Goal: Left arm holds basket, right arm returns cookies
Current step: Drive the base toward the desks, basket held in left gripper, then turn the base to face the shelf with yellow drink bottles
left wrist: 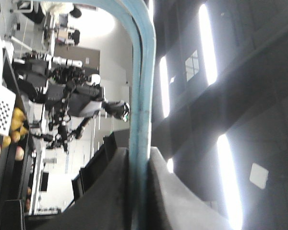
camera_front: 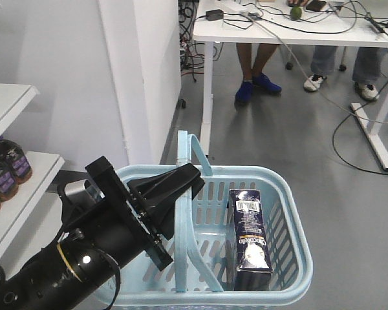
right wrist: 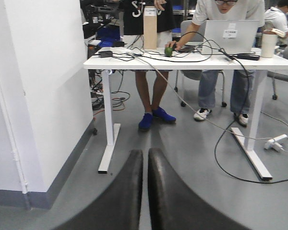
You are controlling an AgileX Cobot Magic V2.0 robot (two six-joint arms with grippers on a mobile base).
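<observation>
A robotics lab: cable-strewn desk (right wrist: pixel 259 62) and laptop (right wrist: pixel 230 36) ahead of the right gripper (right wrist: pixel 145 153), humanoid robot (left wrist: pixel 77 103) beyond the left gripper (left wrist: pixel 140 154).

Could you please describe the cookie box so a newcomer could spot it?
Find the light blue basket held by the left gripper. Inside, along its right wall, sits the cookie box, dark navy with white lettering and a barcode. Nothing else shows in the basket.
</observation>
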